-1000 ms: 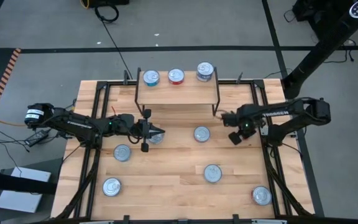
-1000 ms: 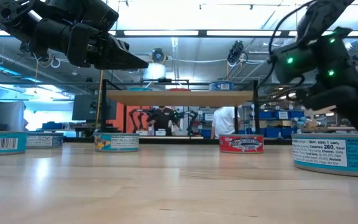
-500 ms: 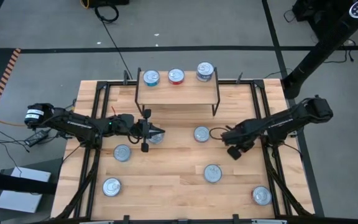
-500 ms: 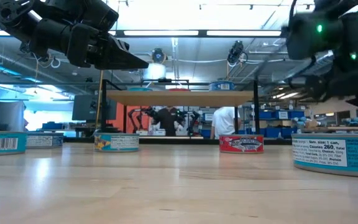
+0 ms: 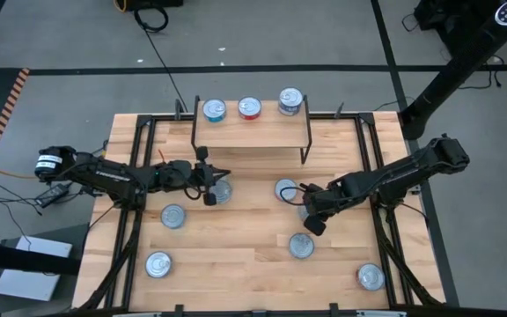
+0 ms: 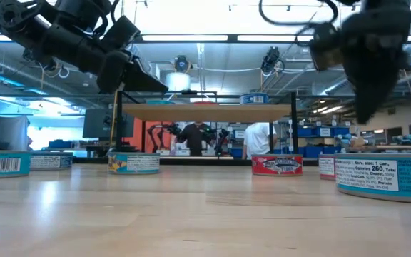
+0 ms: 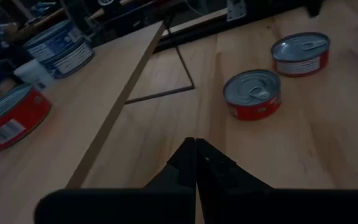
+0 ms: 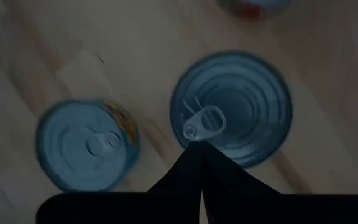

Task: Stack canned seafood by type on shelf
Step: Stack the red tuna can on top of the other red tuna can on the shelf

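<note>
The light-wood shelf (image 5: 253, 135) stands at the table's far side. A teal tin (image 5: 213, 110), a red tin (image 5: 249, 108) and a blue-labelled tin (image 5: 290, 101) rest on its far edge. Several more tins stand on the tabletop, among them a teal one (image 5: 221, 191) and a red one (image 5: 286, 188). My left gripper (image 5: 224, 175) is shut and raised in front of the shelf's near left corner, above the teal tin. My right gripper (image 5: 306, 210) is shut and hovers, pointing down, over a tin's lid (image 8: 241, 106) near its pull tab.
Other tins stand at the left (image 5: 173, 216), near left (image 5: 157, 264), middle (image 5: 301, 246) and near right (image 5: 370, 277). The shelf's thin black legs (image 5: 306, 150) rise from the table. A black frame runs along both table sides. People show in the room beyond (image 6: 261, 139).
My right gripper has swung from beside the shelf's right leg toward the table's near edge and leftward, and now points down over the tins in the middle. My left gripper has turned about its wrist and shifted slightly toward the shelf. A red tin has moved in between the two middle tins.
</note>
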Motion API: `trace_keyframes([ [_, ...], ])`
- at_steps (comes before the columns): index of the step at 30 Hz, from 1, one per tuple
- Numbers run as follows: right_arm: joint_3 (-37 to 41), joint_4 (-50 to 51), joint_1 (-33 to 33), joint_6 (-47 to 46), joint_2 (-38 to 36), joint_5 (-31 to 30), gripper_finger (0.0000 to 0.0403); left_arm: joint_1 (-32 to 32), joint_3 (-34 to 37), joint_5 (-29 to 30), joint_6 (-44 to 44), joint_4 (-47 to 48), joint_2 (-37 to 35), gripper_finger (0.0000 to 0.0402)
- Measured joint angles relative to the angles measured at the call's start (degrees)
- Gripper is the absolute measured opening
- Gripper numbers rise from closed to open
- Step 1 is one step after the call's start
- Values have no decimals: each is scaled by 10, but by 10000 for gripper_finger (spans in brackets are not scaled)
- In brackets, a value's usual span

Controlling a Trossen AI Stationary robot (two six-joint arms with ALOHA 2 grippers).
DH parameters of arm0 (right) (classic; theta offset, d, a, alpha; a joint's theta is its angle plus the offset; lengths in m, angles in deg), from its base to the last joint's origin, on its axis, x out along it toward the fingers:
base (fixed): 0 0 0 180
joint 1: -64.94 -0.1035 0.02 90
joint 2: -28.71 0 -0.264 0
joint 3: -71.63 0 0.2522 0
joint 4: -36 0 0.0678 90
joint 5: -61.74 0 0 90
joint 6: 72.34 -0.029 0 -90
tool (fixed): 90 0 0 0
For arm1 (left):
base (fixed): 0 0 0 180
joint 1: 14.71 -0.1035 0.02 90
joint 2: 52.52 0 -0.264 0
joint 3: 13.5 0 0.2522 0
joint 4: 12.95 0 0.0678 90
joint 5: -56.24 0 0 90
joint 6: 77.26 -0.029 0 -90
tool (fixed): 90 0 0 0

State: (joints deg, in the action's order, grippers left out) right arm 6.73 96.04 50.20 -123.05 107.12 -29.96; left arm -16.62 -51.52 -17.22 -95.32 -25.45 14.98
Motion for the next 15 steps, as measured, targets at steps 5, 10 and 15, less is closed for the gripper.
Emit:
trace_keyframes([
  [5, -31, -3, -18, 28, 0, -44, 13, -4, 0, -12, 0, 9, 0, 5],
  [10, -28, 5, -45, 28, 3, -78, 11, -3, 0, -90, -1, 13, 0, 5],
  [15, 0, 32, -60, -33, 16, -94, 10, -3, 0, -144, -1, 9, 0, 5],
])
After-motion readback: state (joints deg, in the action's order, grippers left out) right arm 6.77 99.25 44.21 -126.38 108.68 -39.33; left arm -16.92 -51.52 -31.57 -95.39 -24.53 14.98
